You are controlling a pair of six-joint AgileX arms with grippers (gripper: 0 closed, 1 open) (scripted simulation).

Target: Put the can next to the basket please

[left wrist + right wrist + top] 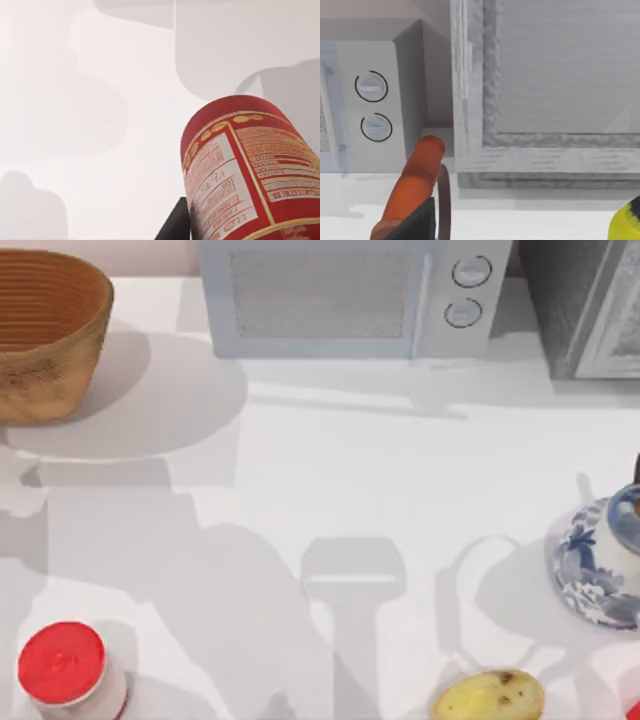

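Can [245,170], red with cream label print, sits close under my left wrist camera above bare white worktop [100,125]; one dark finger [175,225] touches its side, though I cannot tell how wide the fingers stand. From above, the wicker basket [45,335] is at the far left corner, beside the microwave [350,295]. A red-lidded jar [65,670] stands near left.
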